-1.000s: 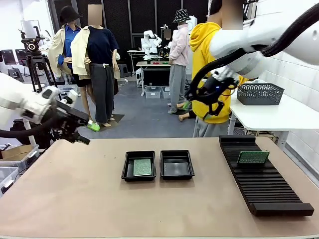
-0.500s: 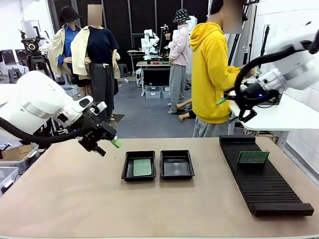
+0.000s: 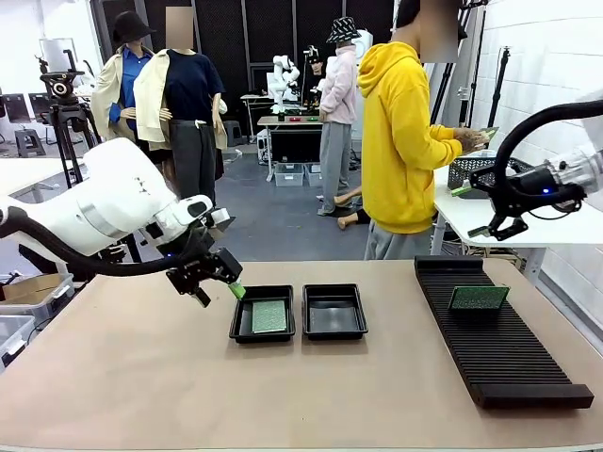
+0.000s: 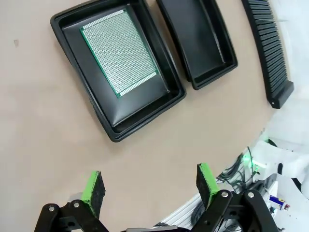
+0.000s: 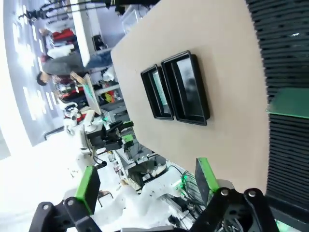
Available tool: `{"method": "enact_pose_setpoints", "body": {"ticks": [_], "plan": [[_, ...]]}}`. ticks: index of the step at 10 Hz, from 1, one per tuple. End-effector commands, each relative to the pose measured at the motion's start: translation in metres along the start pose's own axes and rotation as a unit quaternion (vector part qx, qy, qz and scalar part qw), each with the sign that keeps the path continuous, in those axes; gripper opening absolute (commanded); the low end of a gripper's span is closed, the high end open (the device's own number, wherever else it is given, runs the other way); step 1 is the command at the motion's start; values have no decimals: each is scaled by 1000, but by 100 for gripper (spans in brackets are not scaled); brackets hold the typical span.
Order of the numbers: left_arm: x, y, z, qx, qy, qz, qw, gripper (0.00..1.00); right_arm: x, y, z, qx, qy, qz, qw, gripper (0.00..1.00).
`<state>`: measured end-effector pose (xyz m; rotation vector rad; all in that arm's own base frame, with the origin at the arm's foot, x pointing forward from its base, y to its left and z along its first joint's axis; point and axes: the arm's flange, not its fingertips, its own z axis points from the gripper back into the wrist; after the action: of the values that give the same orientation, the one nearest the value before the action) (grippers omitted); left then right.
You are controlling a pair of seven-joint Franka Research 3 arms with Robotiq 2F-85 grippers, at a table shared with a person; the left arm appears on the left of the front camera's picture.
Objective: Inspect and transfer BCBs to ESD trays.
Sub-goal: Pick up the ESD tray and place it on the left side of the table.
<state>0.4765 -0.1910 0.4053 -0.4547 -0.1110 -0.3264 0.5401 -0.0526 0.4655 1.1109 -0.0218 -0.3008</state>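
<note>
Two black ESD trays sit side by side mid-table. The left tray [image 3: 236, 326] [image 4: 145, 115] holds one green BCB [image 3: 269, 316] [image 4: 119, 51] lying flat. The right tray [image 3: 334, 330] [image 4: 199, 44] [image 5: 187, 90] has nothing in it. Another BCB [image 3: 479, 298] [image 5: 290, 102] stands upright in the black slotted rack [image 3: 504, 348]. My left gripper [image 3: 220, 292] [image 4: 149, 183] hovers open just left of the left tray, above the table. Above the rack's far end, my right gripper [image 3: 471, 212] [image 5: 145, 181] is raised high and open. Neither holds anything.
A person in a yellow hoodie [image 3: 400, 141] stands at the far side, turned to a white side table with a grey mesh basket [image 3: 490, 175], and seems to hold a green board [image 3: 479, 136]. Bare tabletop [image 3: 141, 377] lies near me.
My left arm swung right and down toward the left tray. The right arm moved right, away from the person, to the far right edge.
</note>
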Motion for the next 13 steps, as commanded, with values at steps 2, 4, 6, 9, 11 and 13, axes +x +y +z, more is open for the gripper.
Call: {"method": "enact_pose_setpoints", "body": {"ticks": [2,4,6,9,11,13], "plan": [[6,-11,-20,52,8,11,999,100,-21,-23,12,47,13,44,998,100],[17,-12,-32,95,-21,39,994,100,-26,-28,24,98,16,72,992,100],[34,0,-46,127,-58,70,988,100,-19,-23,22,56,13,50,997,100],[50,10,-69,148,-66,97,982,100,-19,-23,22,56,13,50,997,100],[59,14,-81,156,-71,120,978,100,-19,-23,22,56,13,50,997,100],[61,17,-88,160,-69,130,976,100,-19,-23,22,56,13,50,997,100]]}}
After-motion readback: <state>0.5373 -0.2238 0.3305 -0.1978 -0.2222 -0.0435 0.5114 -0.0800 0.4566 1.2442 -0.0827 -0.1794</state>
